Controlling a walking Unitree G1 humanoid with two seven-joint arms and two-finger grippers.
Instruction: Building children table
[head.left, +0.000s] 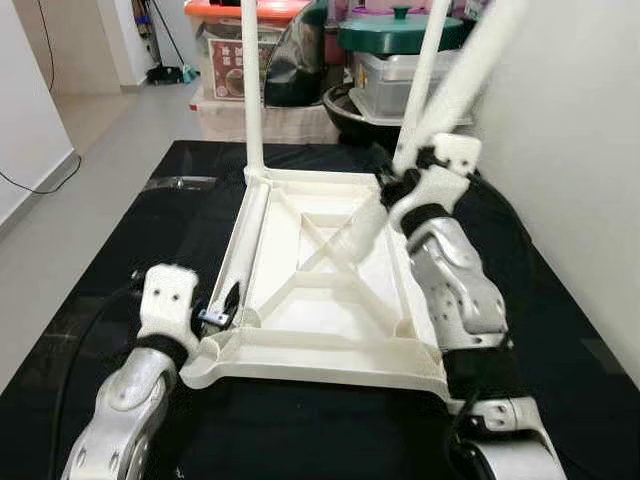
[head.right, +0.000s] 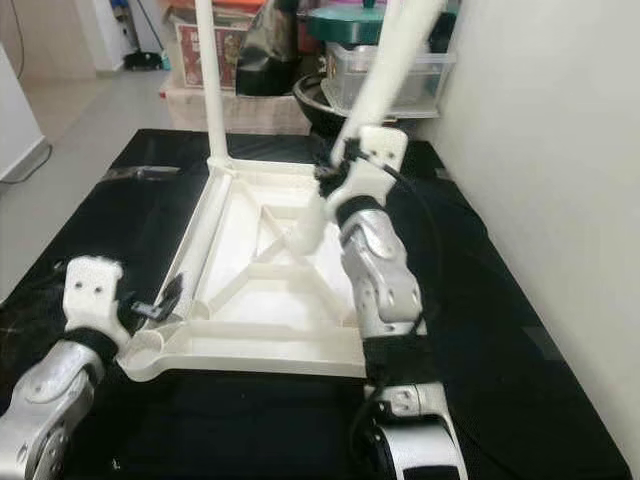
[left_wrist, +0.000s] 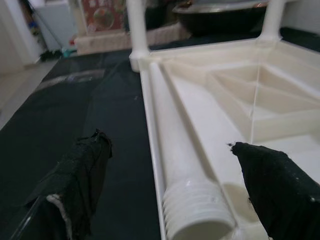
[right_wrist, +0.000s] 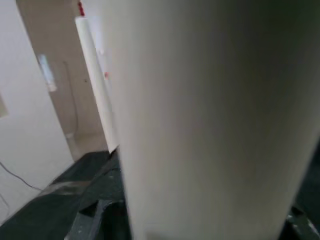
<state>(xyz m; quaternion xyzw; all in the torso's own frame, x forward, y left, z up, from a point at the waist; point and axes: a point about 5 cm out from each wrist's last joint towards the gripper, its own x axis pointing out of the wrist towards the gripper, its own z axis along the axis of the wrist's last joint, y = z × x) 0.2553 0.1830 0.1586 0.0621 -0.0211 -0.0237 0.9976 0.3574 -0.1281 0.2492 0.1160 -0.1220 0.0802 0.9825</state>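
Head stereo pair looks forward and down on the upturned tabletop (head.left: 330, 290) over a black mat (head.left: 120, 270). Left wrist view skims low along a loose leg (left_wrist: 185, 165). Right wrist view sits pressed against another leg (right_wrist: 210, 115).

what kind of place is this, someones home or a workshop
Most likely a home, perhaps a hallway or storage corner. Stacked plastic storage boxes and a green-lidded pot crowd the back, a tiled floor runs past, and the upturned tabletop lies on a black mat.
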